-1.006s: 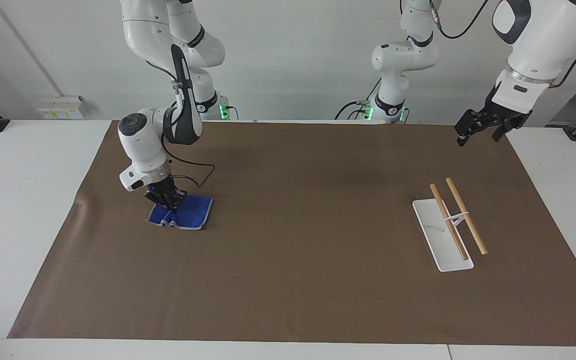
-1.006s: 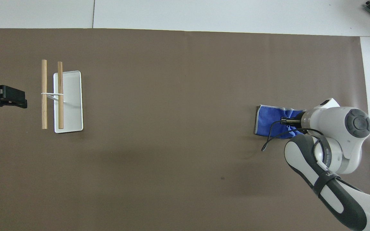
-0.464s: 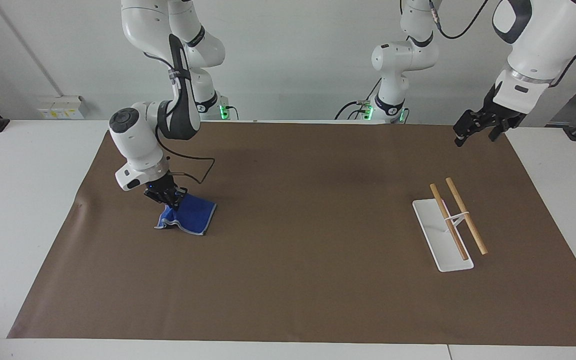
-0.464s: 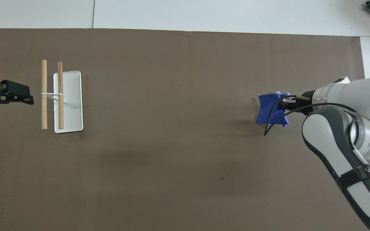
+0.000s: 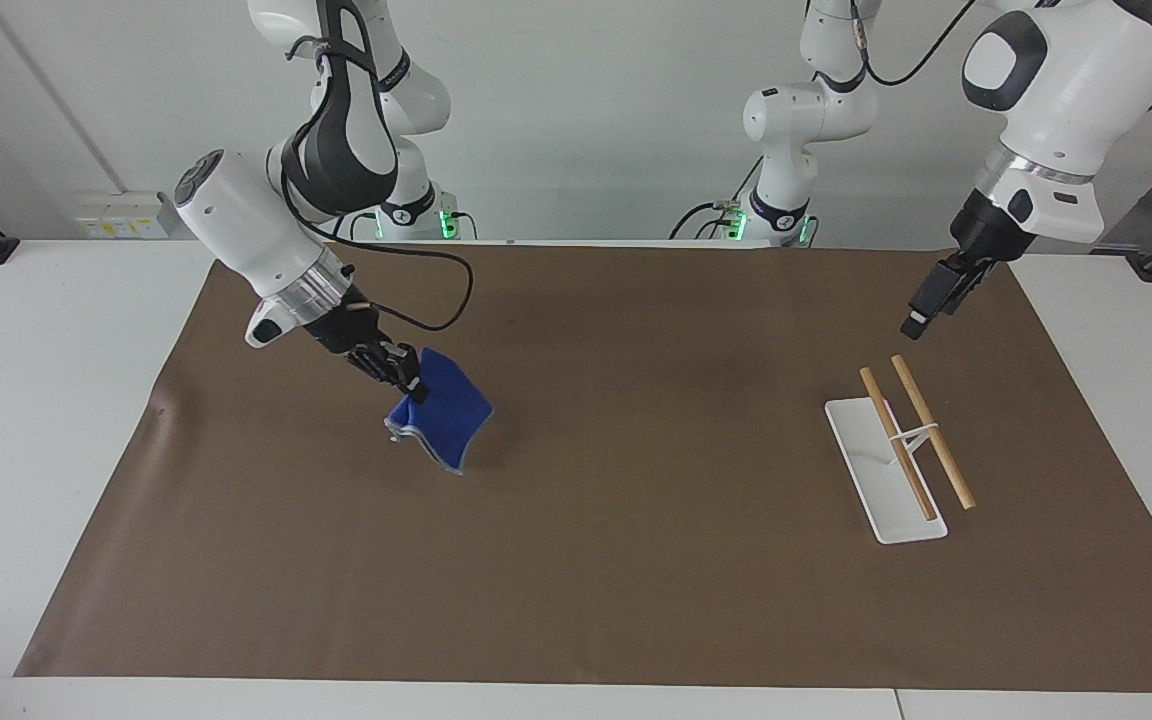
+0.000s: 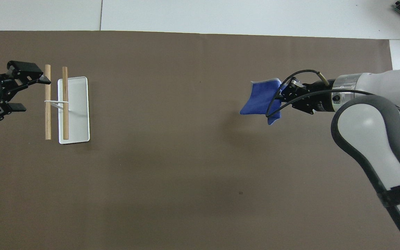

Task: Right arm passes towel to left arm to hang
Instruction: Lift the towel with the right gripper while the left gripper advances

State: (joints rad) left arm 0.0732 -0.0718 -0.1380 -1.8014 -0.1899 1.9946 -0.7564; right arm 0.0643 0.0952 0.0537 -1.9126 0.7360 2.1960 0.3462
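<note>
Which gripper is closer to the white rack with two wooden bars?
The left gripper: it hangs open over the brown mat just beside the white rack with two wooden bars. The right gripper is toward the right arm's end, holding the blue microfibre towel.

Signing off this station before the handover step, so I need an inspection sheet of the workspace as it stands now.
Surface: brown mat on a white table, flat.
Job's things: blue towel held in the air over the mat toward the right arm's end; white rack with two wooden rails standing on the mat toward the left arm's end.
Clutter: black ridged object on the white table, off the mat.
Grippers: right claw shut on the towel's edge; left claw open, empty, over the mat beside the rack.
Cables: black cable looping off the right arm's wrist, above the mat.
Surroundings: white wall; wall sockets.
</note>
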